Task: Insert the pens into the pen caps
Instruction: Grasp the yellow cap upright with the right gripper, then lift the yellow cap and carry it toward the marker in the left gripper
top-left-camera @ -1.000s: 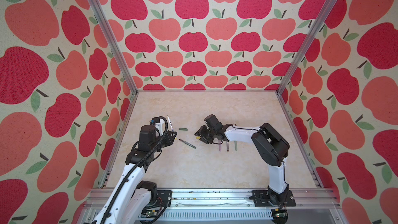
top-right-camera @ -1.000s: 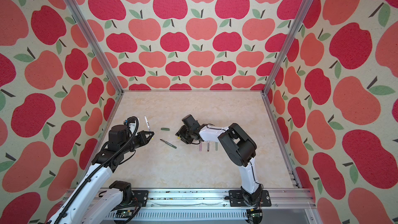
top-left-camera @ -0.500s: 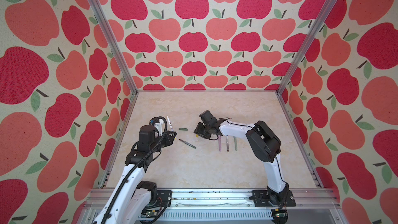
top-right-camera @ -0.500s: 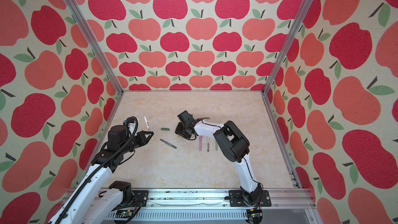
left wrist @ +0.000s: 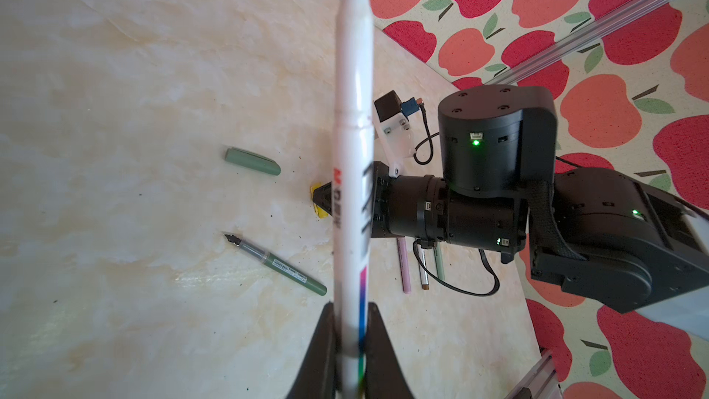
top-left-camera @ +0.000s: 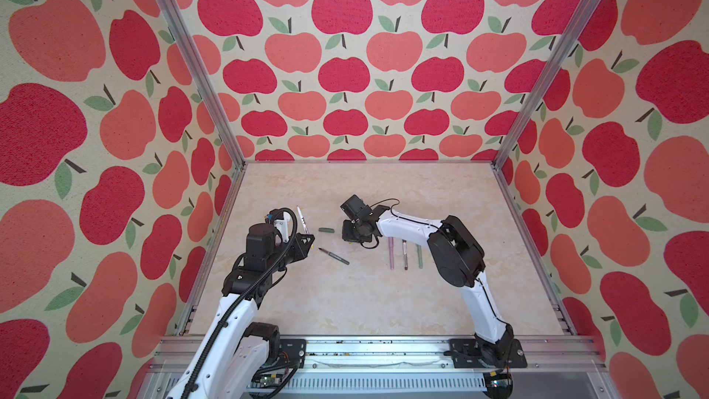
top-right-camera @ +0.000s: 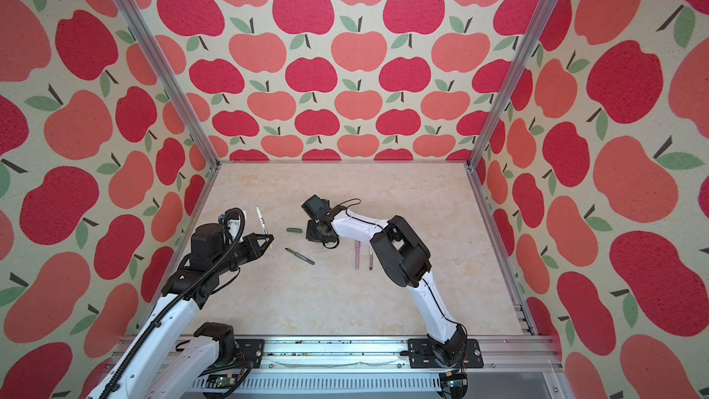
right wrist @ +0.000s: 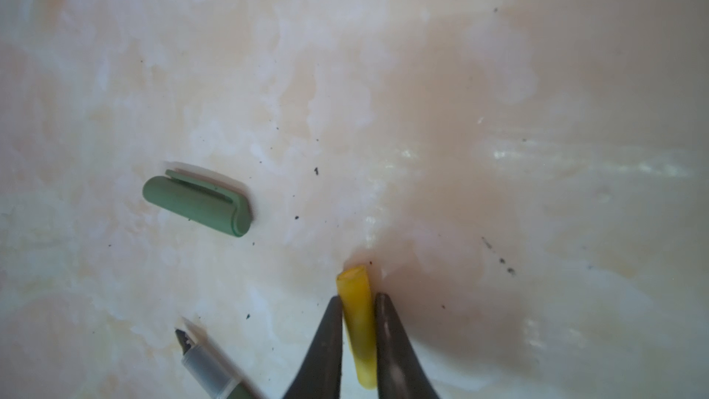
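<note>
Short green plastic cap (top-left-camera: 326,229) lies flat. Uncapped green pen w/ dark nib (top-left-camera: 334,256) lies diagonally just robot-side of it. White printed pen (left wrist: 353,147), left of cap, sits clamped in left gripper (left wrist: 352,312). Yellow cap (right wrist: 358,320), right of it, is pinched by right gripper (right wrist: 358,299). Lilac-pink (top-left-camera: 391,253), grey-white/brown (top-left-camera: 404,255) & sage (top-left-camera: 419,256) pens lie parallel further right.

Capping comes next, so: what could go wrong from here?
The right gripper clamps the yellow cap lengthwise; it might twist or slip when carried. The left gripper holds the white pen near one end, so its long free length could pivot when pushed into the cap.
</note>
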You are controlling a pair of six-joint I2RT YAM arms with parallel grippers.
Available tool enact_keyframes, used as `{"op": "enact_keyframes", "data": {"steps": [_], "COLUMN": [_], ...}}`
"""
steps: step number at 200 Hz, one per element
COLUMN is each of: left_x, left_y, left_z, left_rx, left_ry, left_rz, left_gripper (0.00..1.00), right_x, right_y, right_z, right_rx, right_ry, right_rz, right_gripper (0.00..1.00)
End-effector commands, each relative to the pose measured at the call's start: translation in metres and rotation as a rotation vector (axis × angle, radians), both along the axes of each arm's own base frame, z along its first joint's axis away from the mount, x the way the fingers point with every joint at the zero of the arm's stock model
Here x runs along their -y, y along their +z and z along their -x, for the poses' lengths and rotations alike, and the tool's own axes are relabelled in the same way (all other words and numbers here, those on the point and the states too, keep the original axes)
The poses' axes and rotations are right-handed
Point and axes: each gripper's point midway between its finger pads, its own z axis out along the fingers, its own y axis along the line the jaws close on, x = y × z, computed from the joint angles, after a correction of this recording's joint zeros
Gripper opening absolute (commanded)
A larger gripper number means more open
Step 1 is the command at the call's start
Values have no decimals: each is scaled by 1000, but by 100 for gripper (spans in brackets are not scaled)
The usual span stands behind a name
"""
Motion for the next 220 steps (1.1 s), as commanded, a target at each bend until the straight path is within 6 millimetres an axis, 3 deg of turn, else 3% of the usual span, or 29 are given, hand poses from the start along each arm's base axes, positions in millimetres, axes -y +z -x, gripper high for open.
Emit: {"op": "enact_keyframes", "data": {"steps": [1,50,74,142,220], "left_x": [0,0,0,0,0], "left_y": [3,4,5,8,10], "left_z": [2,1,1,2,3], "left_rx": [31,34,33,39,42], "left_ry": [-15,-15,-14,-11,-13], "left_rz": [-7,-2,0,4,4], "left_gripper": [0,0,0,0,0], "right_x": [33,36,37,46,40], "right_y": [-55,-58,-61,-70,-66], "right_z": [22,21,21,25,26], "right_rx": [-85,-56,-44,-16,7], "right_ry": [40,76,100,183,215], "right_rz": [193,242,273,439,440], "right_gripper": [14,10,14,16,11]}}
